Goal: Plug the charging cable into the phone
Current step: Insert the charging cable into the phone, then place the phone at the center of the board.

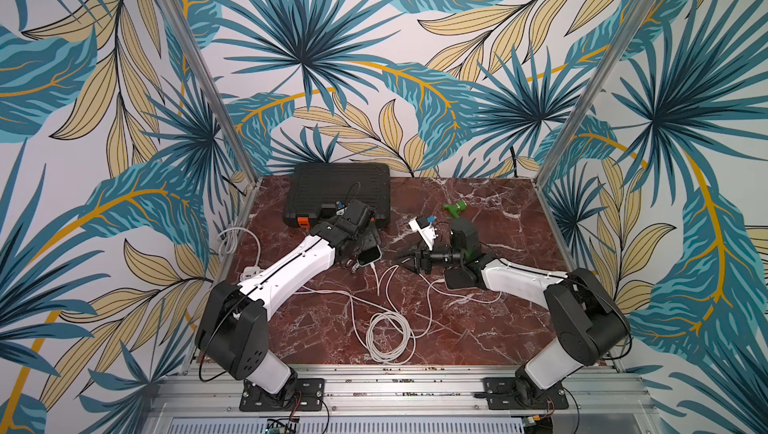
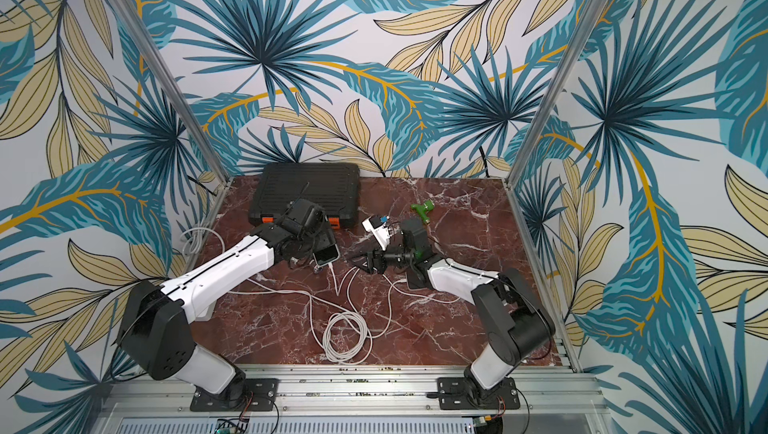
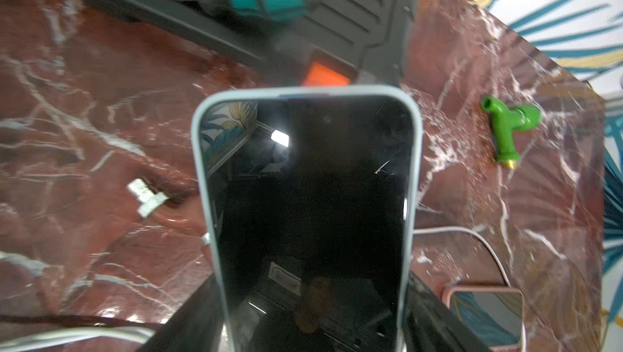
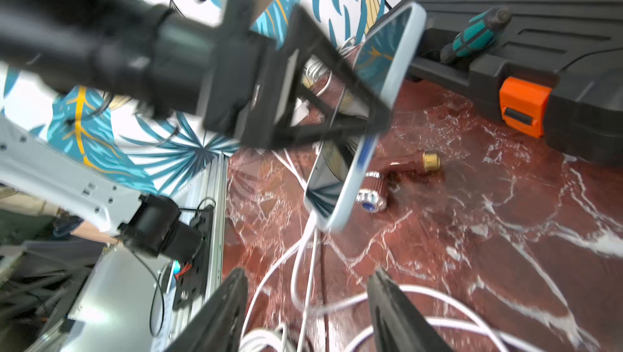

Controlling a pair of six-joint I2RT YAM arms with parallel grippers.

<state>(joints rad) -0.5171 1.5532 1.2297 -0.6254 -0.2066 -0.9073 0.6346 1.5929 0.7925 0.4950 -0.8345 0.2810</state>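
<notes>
Phone (image 1: 370, 254) in a pale blue-grey case, its dark screen off and mirroring the leafy walls; seen from above, it sits a little left of the middle of the marble table (image 1: 478, 319); up close the phone (image 4: 384, 53) is tilted steeply, top end raised, lower end down near the marble. White cable (image 1: 388, 358) lies in a loose coil near the front edge; slack strands wander up the table; its plug meets the phone's lower end, seemingly seated.
</notes>
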